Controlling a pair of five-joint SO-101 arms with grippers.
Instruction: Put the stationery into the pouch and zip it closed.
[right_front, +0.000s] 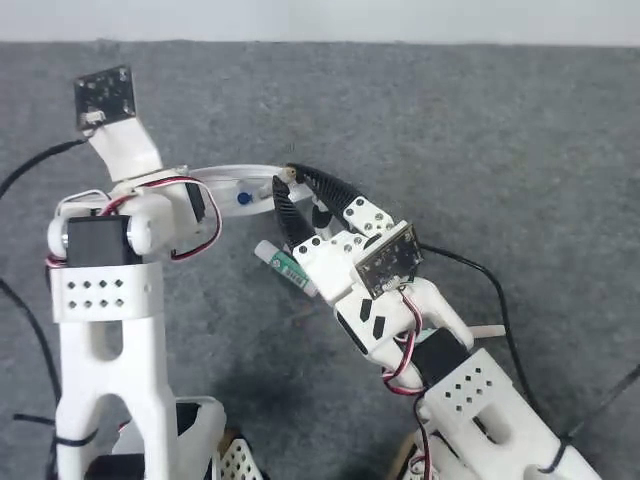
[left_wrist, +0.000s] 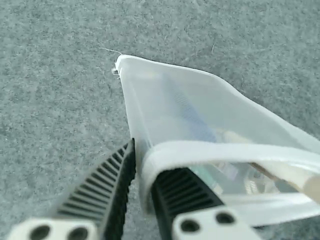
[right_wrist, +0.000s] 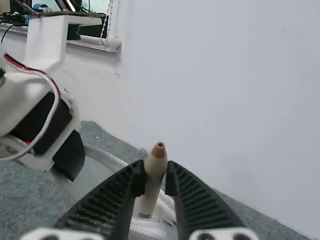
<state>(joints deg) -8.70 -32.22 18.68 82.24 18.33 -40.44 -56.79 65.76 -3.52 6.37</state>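
Observation:
The translucent white pouch (right_front: 238, 171) (left_wrist: 200, 115) is held up with its mouth open, several items showing through its wall. My left gripper (right_front: 212, 200) (left_wrist: 143, 187) is shut on the pouch's rim. My right gripper (right_front: 300, 197) (right_wrist: 154, 182) is shut on a cream pen (right_wrist: 153, 167) whose red-tipped end (right_front: 289, 174) points up at the pouch's mouth. In the right wrist view the pouch rim (right_wrist: 102, 154) lies just beyond the pen. A white and green stick (right_front: 284, 265) lies on the grey mat beneath the right gripper.
Grey carpet-like mat (right_front: 480, 140) covers the table, with free room at the back and right. The two arms stand close together near the pouch. Cables (right_front: 500, 300) trail beside the right arm's base. A white wall (right_wrist: 225, 90) rises behind.

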